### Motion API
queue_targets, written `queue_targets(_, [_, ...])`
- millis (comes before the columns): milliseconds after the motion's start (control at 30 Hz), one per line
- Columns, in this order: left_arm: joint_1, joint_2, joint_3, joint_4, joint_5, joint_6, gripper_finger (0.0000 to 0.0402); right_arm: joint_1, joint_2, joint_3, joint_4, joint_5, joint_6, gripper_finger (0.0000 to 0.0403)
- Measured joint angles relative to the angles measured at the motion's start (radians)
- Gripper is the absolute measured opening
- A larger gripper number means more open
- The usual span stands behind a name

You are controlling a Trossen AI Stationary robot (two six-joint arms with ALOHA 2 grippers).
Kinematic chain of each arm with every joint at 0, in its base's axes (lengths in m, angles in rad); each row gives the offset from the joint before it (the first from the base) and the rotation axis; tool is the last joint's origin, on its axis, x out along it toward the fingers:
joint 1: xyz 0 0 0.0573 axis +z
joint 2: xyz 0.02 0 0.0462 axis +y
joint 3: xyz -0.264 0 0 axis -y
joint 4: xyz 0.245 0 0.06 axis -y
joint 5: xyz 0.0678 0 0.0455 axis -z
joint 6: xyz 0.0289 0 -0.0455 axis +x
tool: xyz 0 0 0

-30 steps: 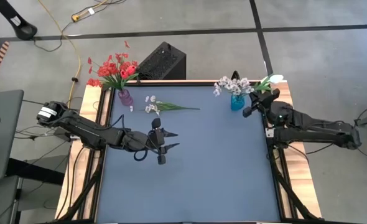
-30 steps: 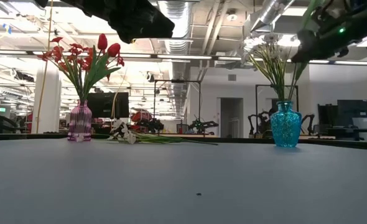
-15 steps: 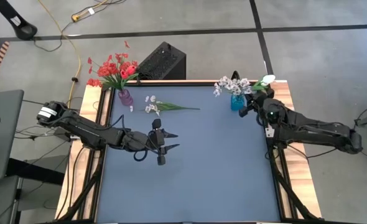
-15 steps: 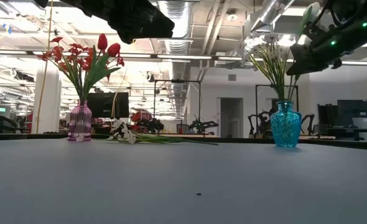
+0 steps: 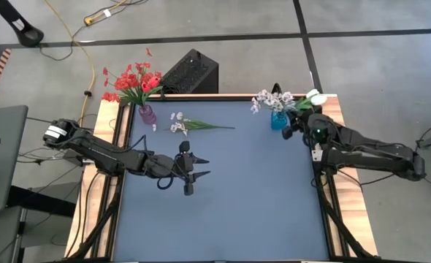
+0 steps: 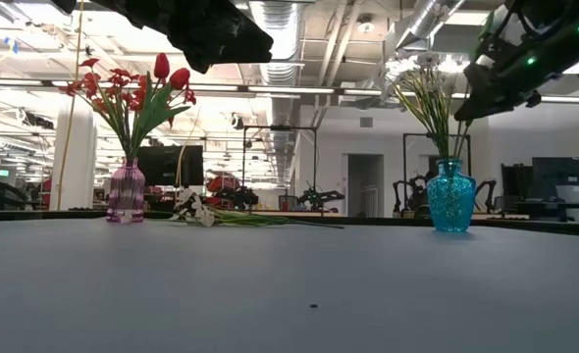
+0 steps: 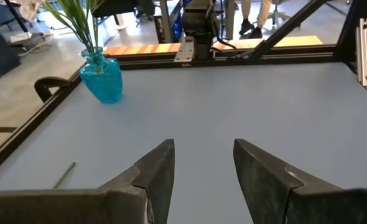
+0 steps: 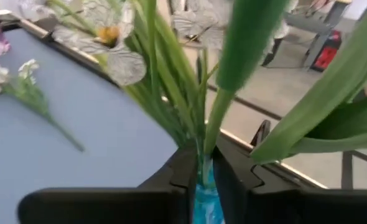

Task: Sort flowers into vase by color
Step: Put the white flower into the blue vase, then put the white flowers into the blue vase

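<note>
- I am seeing the right gripper (image 5: pixel 301 121) hanging over the blue glass vase (image 5: pixel 277 120) at the far right corner of the blue-grey table (image 5: pixel 237 204), about 1 o'clock from the table's middle.
- In the right wrist view its fingers (image 8: pixel 185 171) are standing close on both sides of a green-stalked white flower (image 8: pixel 233 50), just above the vase mouth; I cannot tell if they are gripping the stalk or letting it go.
- Other white flowers (image 5: pixel 268 98) are standing in this vase already.
- The left gripper (image 5: pixel 195 168) is hovering with its jaws apart and empty, near 9 o'clock from the middle.
- One loose white flower with a thin green stalk (image 5: pixel 197 125) is lying flat on the table at 11 o'clock.
- The red flowers (image 5: pixel 131 80) are standing in the pink glass vase (image 5: pixel 147 114) at the far left corner.
</note>
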Motion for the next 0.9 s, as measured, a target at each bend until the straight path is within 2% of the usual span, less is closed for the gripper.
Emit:
queue_targets(267, [-0.001, 0.0, 0.0, -0.017, 0.058, -0.023, 0.0155, 0.0, 0.025, 0.072, -0.121, -0.05, 0.064, 0.0173])
queue_targets(467, [-0.001, 0.0, 0.0, -0.101, 0.061, -0.04, 0.0155, 0.0, 0.085, 0.187, -0.321, -0.182, 0.139, 0.0232])
queue_targets(700, [0.018, 0.0, -0.01, -0.152, 0.003, -0.015, 0.0155, 0.005, 0.145, 0.294, -0.532, -0.404, 0.232, 0.0242])
queue_targets(900, [0.094, 0.003, -0.088, -0.051, -0.012, -0.009, 0.0155, 0.041, 0.15, 0.305, -0.568, -0.584, 0.279, 0.0242])
